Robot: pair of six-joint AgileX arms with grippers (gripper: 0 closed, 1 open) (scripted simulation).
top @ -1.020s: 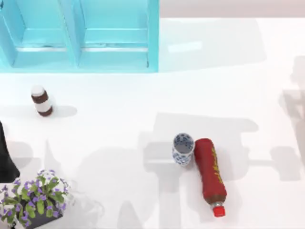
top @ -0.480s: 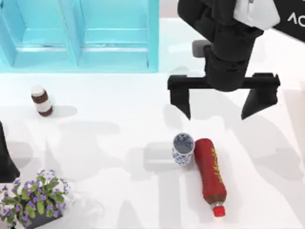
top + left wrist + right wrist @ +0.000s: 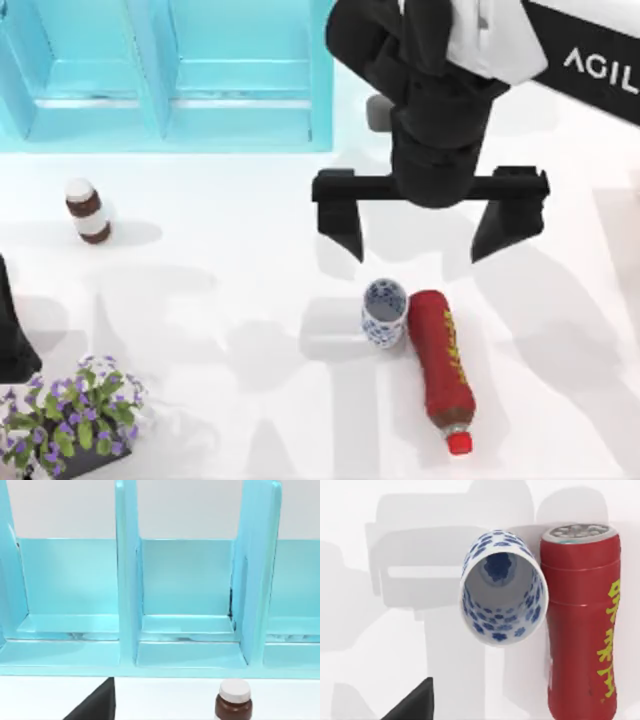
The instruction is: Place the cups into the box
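A white cup with a blue floral pattern (image 3: 384, 312) stands upright near the table's middle, its mouth facing up (image 3: 502, 600). My right gripper (image 3: 420, 243) hovers just behind and above it, open, with its two black fingers spread wide and nothing between them. The cyan box (image 3: 170, 75) with upright dividers sits at the back left, and its compartments (image 3: 187, 625) look bare in the left wrist view. My left arm (image 3: 10, 340) is parked at the table's left edge.
A red bottle (image 3: 440, 365) lies on its side touching the cup's right flank (image 3: 582, 620). A brown white-capped jar (image 3: 88, 210) stands at the left, in front of the box (image 3: 233, 700). A potted purple-flowered plant (image 3: 70, 415) occupies the front left corner.
My right arm came into view from the back right and has moved left and forward, stopping over the spot behind the cup. The cup, bottle and jar stayed put.
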